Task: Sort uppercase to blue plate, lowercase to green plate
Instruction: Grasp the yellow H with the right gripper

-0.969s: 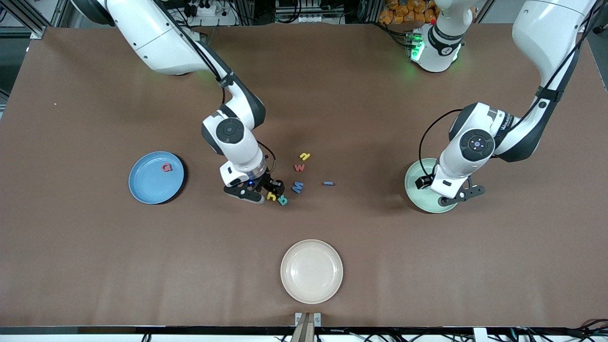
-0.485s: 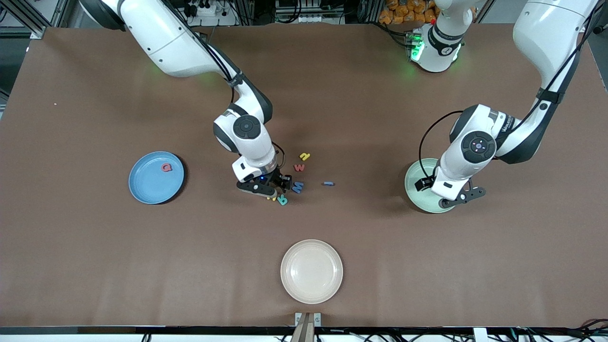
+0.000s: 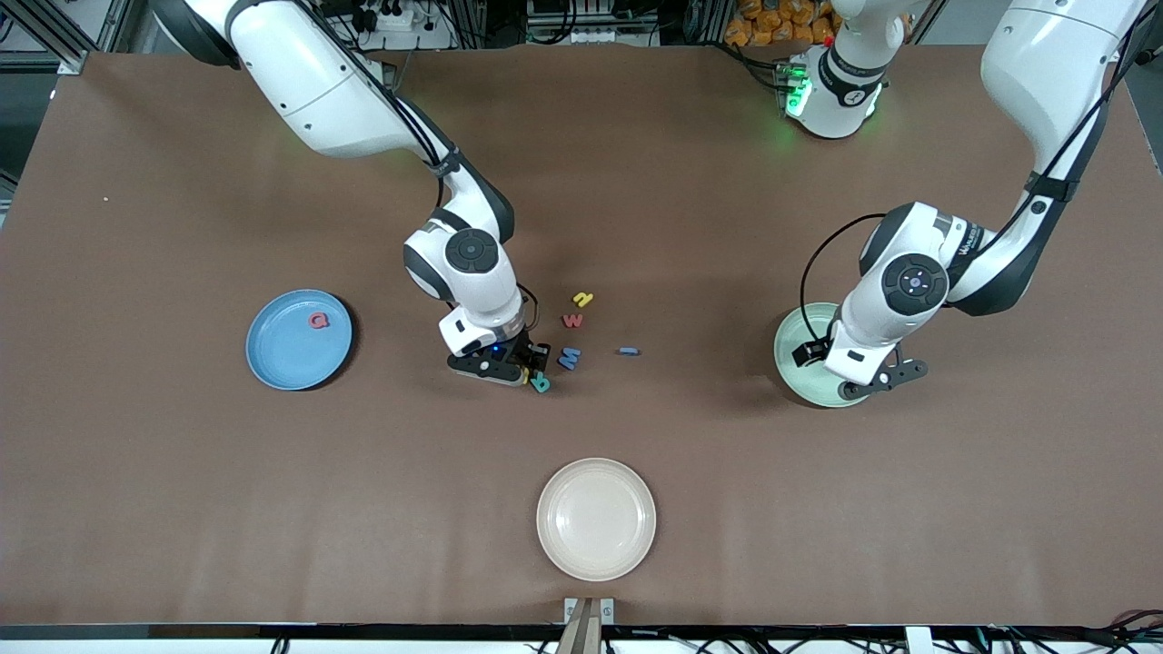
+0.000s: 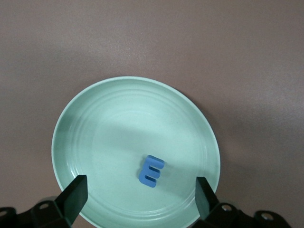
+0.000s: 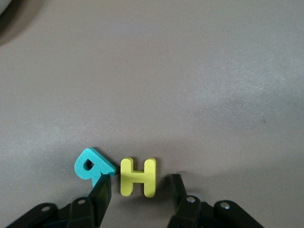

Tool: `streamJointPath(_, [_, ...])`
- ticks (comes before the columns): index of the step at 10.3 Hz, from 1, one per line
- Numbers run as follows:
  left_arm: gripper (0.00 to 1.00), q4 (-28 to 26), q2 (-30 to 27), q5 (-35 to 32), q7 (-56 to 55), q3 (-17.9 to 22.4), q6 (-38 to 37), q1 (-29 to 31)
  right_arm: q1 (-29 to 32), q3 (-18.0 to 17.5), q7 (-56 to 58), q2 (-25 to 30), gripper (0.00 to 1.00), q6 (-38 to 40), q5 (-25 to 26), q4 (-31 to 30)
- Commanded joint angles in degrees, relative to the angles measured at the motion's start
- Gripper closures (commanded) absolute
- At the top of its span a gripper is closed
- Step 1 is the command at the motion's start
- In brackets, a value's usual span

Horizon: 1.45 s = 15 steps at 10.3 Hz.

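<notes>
Right gripper (image 5: 137, 192) down at table, fingers apart, straddling yellow foam H (image 5: 138, 177), no contact visible; H nearly hidden in front view. Teal foam R (image 5: 91, 165) just beside. Left gripper (image 4: 141, 197) wide open over mint-green plate (image 4: 85, 123) holding small blue foam m (image 4: 151, 171).

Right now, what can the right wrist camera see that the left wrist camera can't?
Only the right wrist view shows the yellow H lying on the table between the right gripper's fingers, with the teal R touching one finger.

Only the left wrist view shows the green plate with the small blue m lying in it, and the left gripper open above it.

Both show the same brown table and a pair of black fingers at the picture's edge.
</notes>
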<state>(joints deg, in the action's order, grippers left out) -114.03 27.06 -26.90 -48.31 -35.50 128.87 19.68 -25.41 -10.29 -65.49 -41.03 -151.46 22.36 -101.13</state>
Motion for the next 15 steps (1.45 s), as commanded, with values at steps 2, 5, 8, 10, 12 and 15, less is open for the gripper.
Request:
streamJointPath(2, [0.00,0.56,0.10,1.15,0.50,-0.62,-0.64,0.36,0.36,-0.52,-1.66,-1.33,0.48,0.38,3.73,1.20])
streamJointPath(5, [0.00,1.00,0.19,1.15,0.58,-0.62,-0.64,0.45,0.36,-0.43,-1.66,-1.42,0.56,0.47,4.18,1.20])
streamJointPath(8, [0.00,1.00,0.27,1.15,0.76,-0.62,-0.64,0.45,0.45,-0.43,-1.57,-1.42,0.58,0.47,5.06,1.11])
streamJointPath(10, [0.00,1.00,0.27,1.15,0.93,-0.62,-0.64,0.53,0.53,-0.43,-1.57,-1.51,0.61,0.47,6.28,1.20])
streamJointPath(12, [0.00,1.00,0.19,1.15,1.02,-0.53,-0.64,0.53,0.88,-0.43,-1.31,-1.60,0.65,0.47,6.38,1.20])
streamJointPath(15, [0.00,1.00,0.19,1.15,1.02,-0.53,-0.64,0.62,1.41,-0.43,0.79,-1.51,0.68,0.55,6.47,1.11])
